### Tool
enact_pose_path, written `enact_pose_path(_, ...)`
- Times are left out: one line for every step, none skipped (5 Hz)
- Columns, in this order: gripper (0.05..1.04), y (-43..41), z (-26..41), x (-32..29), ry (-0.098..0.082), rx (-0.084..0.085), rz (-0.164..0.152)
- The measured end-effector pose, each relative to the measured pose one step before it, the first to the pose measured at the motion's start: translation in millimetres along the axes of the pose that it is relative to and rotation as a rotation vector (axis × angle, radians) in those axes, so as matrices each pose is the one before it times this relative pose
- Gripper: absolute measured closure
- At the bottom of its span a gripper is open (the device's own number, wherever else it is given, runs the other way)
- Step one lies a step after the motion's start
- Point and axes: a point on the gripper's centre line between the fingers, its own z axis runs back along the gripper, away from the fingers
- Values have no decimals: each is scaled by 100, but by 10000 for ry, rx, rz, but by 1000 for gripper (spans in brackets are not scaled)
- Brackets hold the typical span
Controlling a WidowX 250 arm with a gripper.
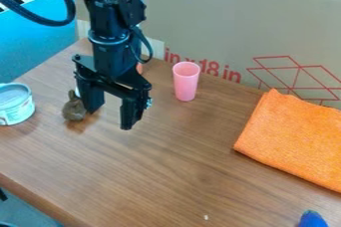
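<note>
Two jaws of the black gripper (108,119) stand spread, with nothing visible between them. Just beside one jaw is a small brown animal-like figure (73,107), toward the left edge of the brown wooden worktop (166,171). For good handling of this small, uneven figure, the jaws should be centred over its body, low and level, and pressed gently, so that it does not tip. Care is also needed with the round white-and-turquoise tin (17,109) near that edge.

Counted: one figure, one tin, one pink tapered cup (186,82) near the far edge, one orange cloth (293,141) toward the right, and one partly visible blue object (311,219).
</note>
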Motion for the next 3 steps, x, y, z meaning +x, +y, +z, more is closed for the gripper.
enact_pose_path(82,146,-470,-113,191,-57,-14)
enact_pose_path(82,2423,1049,1872,-490,-1050,-501)
enact_pose_path(82,4426,341,1255,-357,445,974)
